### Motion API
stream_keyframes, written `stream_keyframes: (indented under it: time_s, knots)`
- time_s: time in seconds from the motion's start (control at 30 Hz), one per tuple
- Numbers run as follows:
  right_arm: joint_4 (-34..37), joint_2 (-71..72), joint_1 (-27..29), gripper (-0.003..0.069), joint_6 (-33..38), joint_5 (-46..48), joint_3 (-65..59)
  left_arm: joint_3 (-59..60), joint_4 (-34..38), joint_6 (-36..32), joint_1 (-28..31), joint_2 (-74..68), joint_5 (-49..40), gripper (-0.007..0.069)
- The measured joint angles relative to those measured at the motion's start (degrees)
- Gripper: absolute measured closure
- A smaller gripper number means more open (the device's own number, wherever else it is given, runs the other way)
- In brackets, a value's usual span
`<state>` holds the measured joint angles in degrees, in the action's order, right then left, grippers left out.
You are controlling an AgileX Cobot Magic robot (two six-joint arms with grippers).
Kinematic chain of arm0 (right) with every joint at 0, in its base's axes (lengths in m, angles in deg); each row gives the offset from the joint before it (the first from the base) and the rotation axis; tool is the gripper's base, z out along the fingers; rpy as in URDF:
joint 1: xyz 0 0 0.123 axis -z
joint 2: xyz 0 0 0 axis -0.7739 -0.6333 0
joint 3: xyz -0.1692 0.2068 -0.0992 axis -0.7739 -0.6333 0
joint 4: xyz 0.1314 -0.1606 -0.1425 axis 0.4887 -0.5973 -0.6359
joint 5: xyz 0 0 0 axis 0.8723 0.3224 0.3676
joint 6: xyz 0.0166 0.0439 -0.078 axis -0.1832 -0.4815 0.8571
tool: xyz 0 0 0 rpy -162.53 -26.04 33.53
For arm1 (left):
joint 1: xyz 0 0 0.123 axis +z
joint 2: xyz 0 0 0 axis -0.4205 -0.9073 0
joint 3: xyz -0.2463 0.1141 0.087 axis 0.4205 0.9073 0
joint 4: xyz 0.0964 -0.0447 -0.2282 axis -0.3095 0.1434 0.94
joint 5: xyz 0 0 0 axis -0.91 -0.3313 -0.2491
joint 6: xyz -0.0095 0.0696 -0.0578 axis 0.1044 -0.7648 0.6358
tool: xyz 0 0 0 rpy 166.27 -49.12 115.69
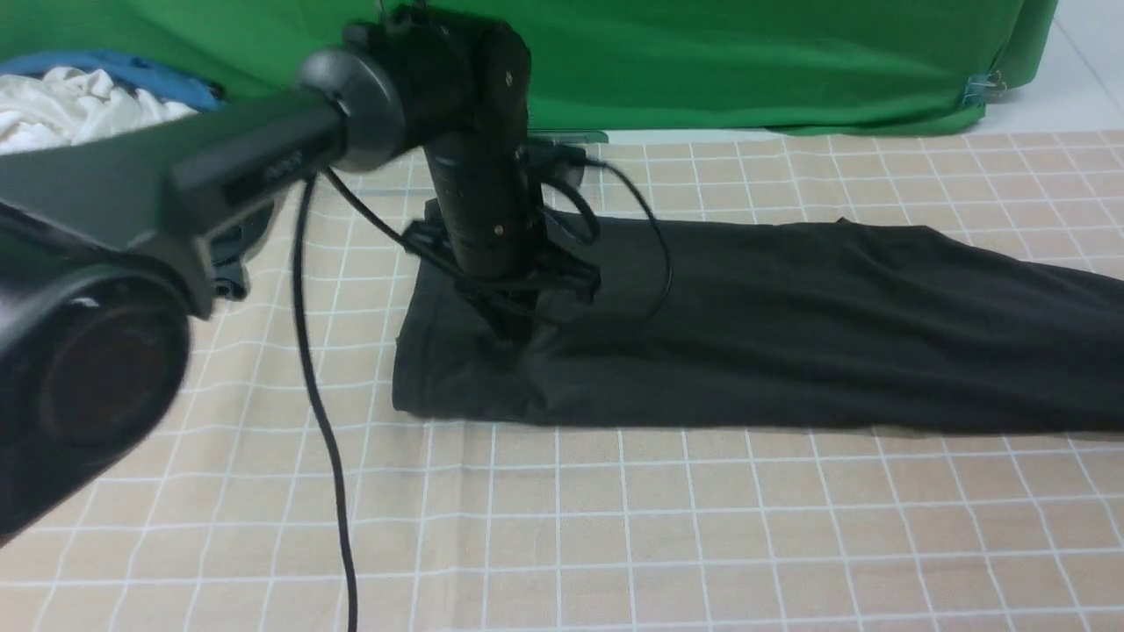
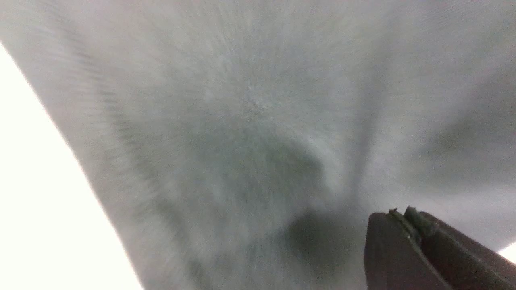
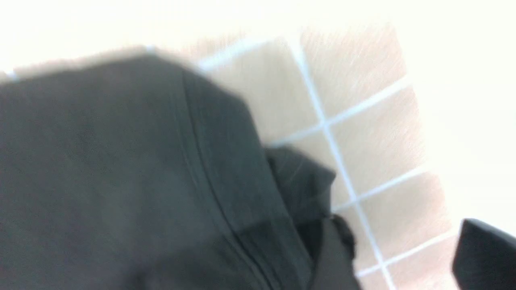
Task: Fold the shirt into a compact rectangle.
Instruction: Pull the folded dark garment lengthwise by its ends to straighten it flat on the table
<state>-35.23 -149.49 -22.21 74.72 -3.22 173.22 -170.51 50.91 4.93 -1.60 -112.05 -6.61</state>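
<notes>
One shirt [image 1: 790, 325], a matte, very dark cotton knit folded into a long flat band, lies across the far half of the desk [image 1: 702, 527], whose beige cover is ruled in white squares. Two arms work it. The left end effector [image 1: 514, 338] presses into the band's puckered left end with its jaws closed, while the right end effector [image 3: 403, 229] stands parted beside a stitched hem corner, with only desk cover showing between its fingers.

White garment [image 1: 70, 110] beside blue cloth [image 1: 149, 70], green backdrop [image 1: 746, 61], checked tablecloth [image 1: 702, 527].

no readable text anywhere; faint lettering on left arm [image 1: 279, 167] too blurred.
</notes>
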Motion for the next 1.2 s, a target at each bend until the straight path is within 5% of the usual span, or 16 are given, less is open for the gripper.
stream_keyframes:
  time_s: [0.2,0.33,0.4,0.63,0.97,1.2]
  knots:
    - [7.8,0.0,-4.2,0.0232,4.5,-0.1,5.0,-0.3,-0.6,1.9,2.8,1.8,0.1,0.0606]
    - [22.5,-0.5,-11.9,0.0536,16.6,-3.7,5.3,-0.3,0.0,2.7,5.4,-2.6,0.1,0.0606]
    - [26.1,-1.6,-15.3,0.0608,18.9,-5.8,5.3,-0.3,0.6,2.8,5.5,-4.7,-0.1,0.0606]
    - [27.3,-8.5,-22.7,0.0622,21.7,-8.1,5.3,3.3,2.0,2.8,5.5,-5.8,0.8,0.0606]
    - [22.8,-11.1,-23.4,0.0617,18.9,-22.4,7.7,5.6,-1.0,3.5,5.3,-3.6,1.8,0.0606]
    - [17.2,-10.4,-21.3,0.0614,17.2,-8.0,19.7,5.9,-3.0,3.5,5.3,2.4,0.9,0.0606]
